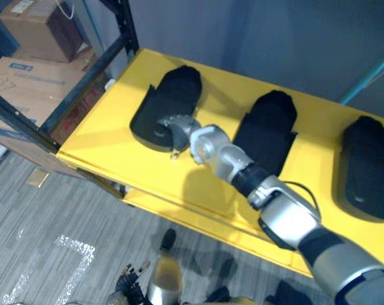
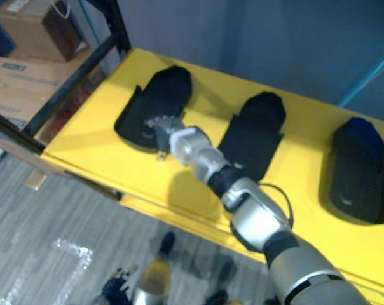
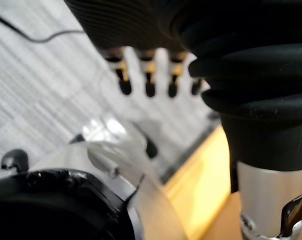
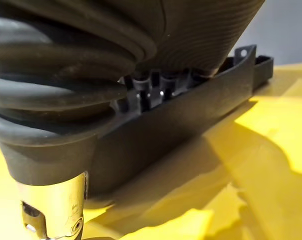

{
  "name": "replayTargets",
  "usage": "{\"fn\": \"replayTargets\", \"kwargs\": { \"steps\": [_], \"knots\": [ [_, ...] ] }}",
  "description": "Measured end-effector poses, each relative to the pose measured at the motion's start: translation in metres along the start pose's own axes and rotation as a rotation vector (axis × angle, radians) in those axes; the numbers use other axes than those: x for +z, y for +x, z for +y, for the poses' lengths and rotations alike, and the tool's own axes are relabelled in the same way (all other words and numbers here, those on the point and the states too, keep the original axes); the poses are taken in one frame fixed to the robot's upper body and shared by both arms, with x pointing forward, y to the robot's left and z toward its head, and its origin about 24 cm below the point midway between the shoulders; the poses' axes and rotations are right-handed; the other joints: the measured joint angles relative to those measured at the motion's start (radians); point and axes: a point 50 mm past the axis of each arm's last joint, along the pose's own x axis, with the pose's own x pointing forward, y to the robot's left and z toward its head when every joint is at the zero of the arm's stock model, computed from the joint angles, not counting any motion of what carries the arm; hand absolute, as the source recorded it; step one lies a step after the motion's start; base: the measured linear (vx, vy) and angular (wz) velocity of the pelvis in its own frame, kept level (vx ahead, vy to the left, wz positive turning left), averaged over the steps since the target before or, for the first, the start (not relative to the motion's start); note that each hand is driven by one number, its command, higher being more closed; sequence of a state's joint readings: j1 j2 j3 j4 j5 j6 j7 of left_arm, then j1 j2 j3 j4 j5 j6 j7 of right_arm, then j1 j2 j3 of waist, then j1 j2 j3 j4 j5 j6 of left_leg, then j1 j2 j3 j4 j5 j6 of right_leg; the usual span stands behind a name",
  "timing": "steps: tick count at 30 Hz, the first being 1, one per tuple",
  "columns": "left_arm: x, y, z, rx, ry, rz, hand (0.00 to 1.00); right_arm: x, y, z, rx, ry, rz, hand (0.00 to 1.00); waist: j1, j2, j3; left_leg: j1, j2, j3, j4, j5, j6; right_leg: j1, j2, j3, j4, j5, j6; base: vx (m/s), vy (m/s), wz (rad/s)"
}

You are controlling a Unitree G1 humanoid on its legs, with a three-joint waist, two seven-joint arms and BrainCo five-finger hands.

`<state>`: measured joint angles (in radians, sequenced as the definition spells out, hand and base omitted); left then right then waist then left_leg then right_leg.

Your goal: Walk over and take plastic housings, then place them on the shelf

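R hand [image 1: 182,130] sits on near end of leftmost housing [image 1: 173,95], touching it; grip hidden by housing wall, can't tell. L hand [image 3: 148,80] hangs relaxed, fingers straight, holds nothing. Mid housing [image 1: 268,124] + right housing [image 1: 370,165] lie flat on yellow shelf [image 1: 116,146]. Grey carpet [image 1: 46,216] below, cardboard boxes [image 1: 33,82] at left.

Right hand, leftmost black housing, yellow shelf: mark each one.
right hand [image 1: 201,143]: left eye view, silver back of the hand.
leftmost black housing [image 1: 179,89]: left eye view, its domed far end.
yellow shelf [image 1: 109,149]: left eye view, bare surface near its front-left corner.
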<state>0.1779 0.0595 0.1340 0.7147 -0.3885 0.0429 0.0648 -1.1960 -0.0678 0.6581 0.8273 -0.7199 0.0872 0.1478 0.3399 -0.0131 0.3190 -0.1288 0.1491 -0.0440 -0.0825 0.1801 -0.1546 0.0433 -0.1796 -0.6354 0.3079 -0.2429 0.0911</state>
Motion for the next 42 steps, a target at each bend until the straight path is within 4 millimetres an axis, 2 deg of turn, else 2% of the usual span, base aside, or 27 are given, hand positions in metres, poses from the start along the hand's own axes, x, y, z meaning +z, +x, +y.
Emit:
{"fn": "replayTargets", "kwargs": {
  "steps": [8, 11, 15, 19, 21, 25, 27, 30, 31, 32, 33, 34, 35, 36, 38, 39, 41, 42],
  "knots": [
    [0.005, 0.0, -0.002, -0.008, -0.003, -0.022, 0.0, -0.001, 0.001, -0.011, -0.086, -0.033, -0.068, 0.0, 0.004, -0.018, 0.01, 0.0, -0.001, 0.007, 0.0, 0.002, 0.002, -0.005, -0.01, 0.005, 0.011, -0.002, 0.002, -0.01, -0.001, -0.02],
    [0.004, 0.0, -0.001, -0.006, 0.004, -0.027, 0.0, 0.013, -0.001, -0.021, -0.203, -0.043, -0.161, 0.0, 0.004, -0.018, 0.01, 0.012, 0.004, 0.023, 0.0, 0.001, 0.002, -0.002, -0.007, 0.016, 0.004, 0.001, 0.002, -0.05, -0.008, -0.15],
    [0.003, 0.001, 0.003, 0.0, 0.014, -0.017, 0.0, 0.039, -0.007, -0.051, -0.333, -0.078, -0.273, 0.0, -0.002, -0.02, 0.009, 0.039, 0.023, 0.032, 0.0, -0.002, 0.001, 0.04, 0.03, 0.027, -0.058, 0.029, -0.002, -0.03, -0.03, -0.1],
    [0.0, 0.001, 0.006, 0.009, 0.029, -0.005, 0.0, 0.067, -0.015, -0.073, -0.39, -0.158, -0.375, 0.0, -0.019, -0.024, 0.007, 0.049, 0.035, 0.043, 0.0, -0.003, 0.001, 0.064, 0.062, 0.037, -0.122, 0.064, -0.006, -0.03, -0.015, -0.11],
    [-0.001, 0.001, 0.01, 0.019, 0.065, -0.001, 0.0, 0.069, -0.017, -0.076, -0.396, -0.161, -0.385, 0.0, -0.027, -0.029, 0.002, 0.063, 0.034, 0.052, 0.0, -0.005, 0.002, 0.081, 0.066, 0.045, -0.141, 0.076, -0.005, -0.02, 0.004, -0.11],
    [-0.004, 0.001, 0.02, 0.029, 0.118, 0.011, 0.0, 0.063, -0.028, -0.097, -0.452, -0.178, -0.396, 0.0, -0.061, -0.07, -0.039, 0.07, 0.044, 0.082, -0.001, -0.006, 0.0, 0.1, 0.095, 0.071, -0.223, 0.13, -0.008, -0.01, 0.001, -0.21],
    [-0.004, 0.001, 0.023, 0.031, 0.15, 0.017, 0.0, 0.052, -0.036, -0.112, -0.487, -0.15, -0.385, 0.0, -0.084, -0.082, -0.051, 0.082, 0.046, 0.099, -0.001, -0.008, 0.001, 0.111, 0.1, 0.089, -0.245, 0.145, -0.009, -0.02, 0.017, -0.3],
    [-0.007, 0.001, 0.029, 0.048, 0.168, 0.047, 0.0, 0.019, -0.055, -0.138, -0.558, -0.047, -0.342, 0.0, -0.135, -0.091, -0.091, 0.095, 0.049, 0.141, -0.005, -0.013, 0.005, 0.107, 0.102, 0.129, -0.273, 0.171, -0.009, -0.07, 0.052, -0.39],
    [-0.011, 0.0, 0.033, 0.055, 0.166, 0.068, 0.0, 0.001, -0.066, -0.148, -0.601, 0.012, -0.316, 0.0, -0.159, -0.094, -0.111, 0.098, 0.05, 0.164, -0.005, -0.014, 0.008, 0.097, 0.103, 0.152, -0.285, 0.184, -0.009, -0.04, 0.044, -0.43],
    [-0.014, 0.0, 0.034, 0.055, 0.171, 0.084, 0.0, -0.01, -0.073, -0.152, -0.626, 0.051, -0.301, 0.0, -0.17, -0.096, -0.121, 0.101, 0.051, 0.176, -0.005, -0.015, 0.009, 0.095, 0.103, 0.166, -0.29, 0.192, -0.01, -0.02, 0.05, -0.64],
    [-0.015, 0.0, 0.037, 0.06, 0.175, 0.1, 0.0, -0.035, -0.091, -0.156, -0.679, 0.15, -0.271, 0.0, -0.188, -0.098, -0.129, 0.122, 0.052, 0.21, -0.005, -0.019, 0.012, 0.097, 0.101, 0.197, -0.3, 0.205, -0.009, -0.01, 0.046, -0.74],
    [-0.019, -0.001, 0.04, 0.07, 0.173, 0.123, 0.0, -0.065, -0.114, -0.153, -0.727, 0.227, -0.22, 0.0, -0.206, -0.098, -0.147, 0.136, 0.052, 0.244, -0.005, -0.023, 0.013, 0.093, 0.097, 0.228, -0.303, 0.217, -0.007, 0.01, 0.048, -0.77],
    [-0.021, -0.001, 0.042, 0.077, 0.171, 0.135, 0.0, -0.079, -0.126, -0.149, -0.749, 0.256, -0.188, 0.0, -0.219, -0.098, -0.154, 0.142, 0.052, 0.258, -0.005, -0.025, 0.014, 0.09, 0.096, 0.244, -0.304, 0.223, -0.007, 0.0, 0.052, -0.85],
    [-0.027, -0.003, 0.047, 0.096, 0.159, 0.164, 0.0, -0.114, -0.159, -0.136, -0.799, 0.313, -0.087, 0.0, -0.253, -0.092, -0.175, 0.154, 0.054, 0.301, -0.006, -0.029, 0.014, 0.073, 0.095, 0.285, -0.304, 0.235, -0.007, 0.01, 0.04, -0.82],
    [-0.032, -0.004, 0.05, 0.112, 0.136, 0.185, 0.0, -0.143, -0.194, -0.121, -0.867, 0.347, 0.039, 0.0, -0.288, -0.083, -0.186, 0.169, 0.059, 0.345, -0.006, -0.032, 0.012, 0.058, 0.097, 0.332, -0.306, 0.248, -0.009, 0.0, 0.032, -0.86],
    [-0.038, -0.006, 0.053, 0.13, 0.12, 0.209, 0.0, -0.171, -0.233, -0.1, -0.961, 0.414, 0.177, 0.0, -0.324, -0.07, -0.202, 0.183, 0.066, 0.387, -0.007, -0.036, 0.008, 0.047, 0.101, 0.37, -0.316, 0.26, -0.012, 0.0, 0.019, -0.8],
    [-0.043, -0.007, 0.054, 0.148, 0.084, 0.222, 0.0, -0.2, -0.279, -0.07, -1.069, 0.48, 0.364, 0.0, -0.371, -0.053, -0.219, 0.199, 0.076, 0.423, -0.008, -0.042, 0.002, 0.038, 0.112, 0.411, -0.325, 0.264, -0.014, 0.0, -0.01, -0.7],
    [-0.046, -0.008, 0.053, 0.152, 0.075, 0.225, 0.0, -0.208, -0.296, -0.057, -1.103, 0.502, 0.44, 0.0, -0.384, -0.047, -0.23, 0.201, 0.082, 0.439, -0.008, -0.045, -0.002, 0.031, 0.117, 0.422, -0.327, 0.263, -0.013, 0.01, -0.027, -0.53]
  ]
}}
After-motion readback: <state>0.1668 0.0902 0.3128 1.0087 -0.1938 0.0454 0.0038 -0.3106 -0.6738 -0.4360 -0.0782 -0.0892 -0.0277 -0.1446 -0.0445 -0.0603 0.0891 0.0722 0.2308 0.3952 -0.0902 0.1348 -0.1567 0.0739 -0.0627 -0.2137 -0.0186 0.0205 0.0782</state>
